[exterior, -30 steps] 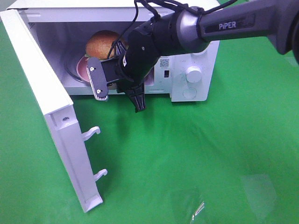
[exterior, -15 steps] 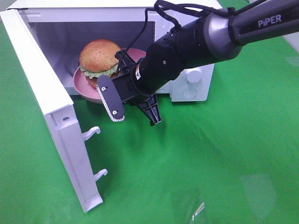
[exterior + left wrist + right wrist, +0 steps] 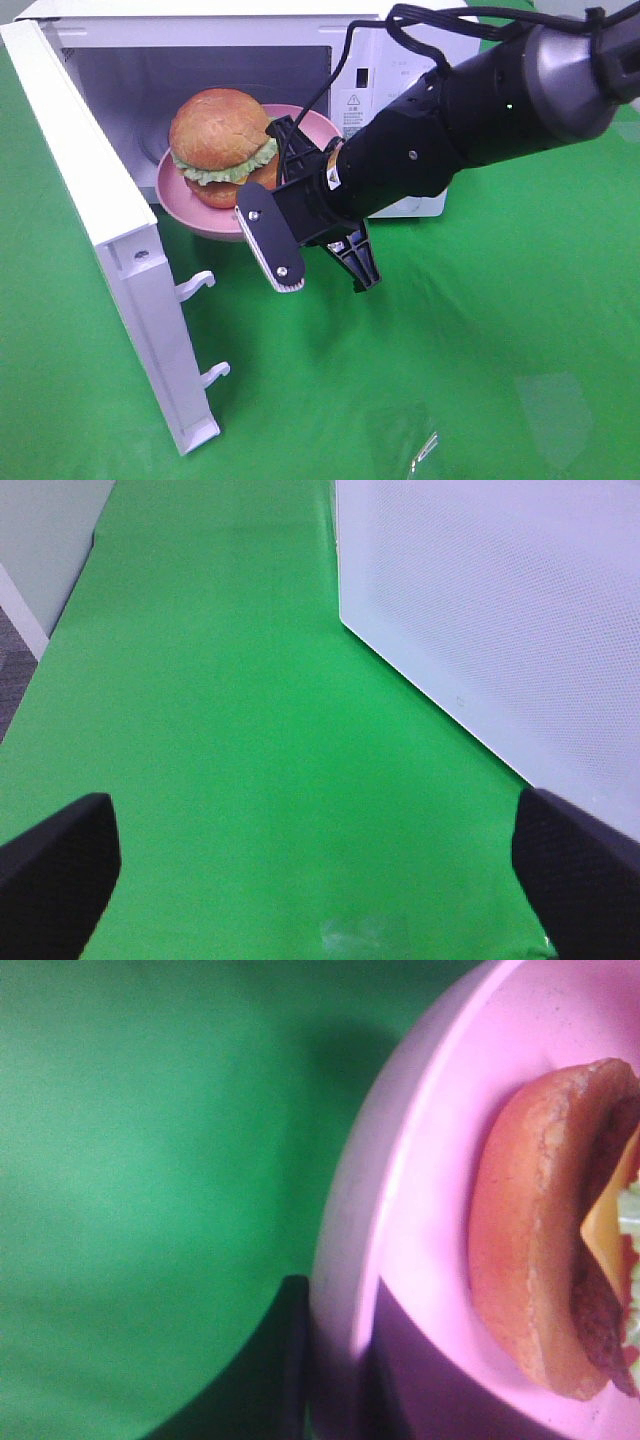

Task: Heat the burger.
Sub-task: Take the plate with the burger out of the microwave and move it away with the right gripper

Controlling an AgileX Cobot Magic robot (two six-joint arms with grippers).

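The burger (image 3: pixel 220 125), with a golden-brown bun, green lettuce and orange cheese, sits on a pink round plate (image 3: pixel 195 205). The plate is halfway out of the open white microwave (image 3: pixel 390 70). My right gripper (image 3: pixel 292 160) is shut on the plate's right rim and holds the plate level above the green cloth. The right wrist view shows the plate's rim (image 3: pixel 400 1190) and the burger's bottom bun (image 3: pixel 530 1240) up close. My left gripper (image 3: pixel 320 880) is open and empty over the green cloth, and is out of the exterior view.
The microwave door (image 3: pixel 95 210) stands swung open at the left, its two latch hooks (image 3: pixel 195 285) pointing right. Its outer face shows in the left wrist view (image 3: pixel 500 630). Green cloth (image 3: pixel 480 330) covers the table in front.
My right arm has drawn back toward the front and right. The plate with the burger has come with it, from deep inside the microwave to its opening.
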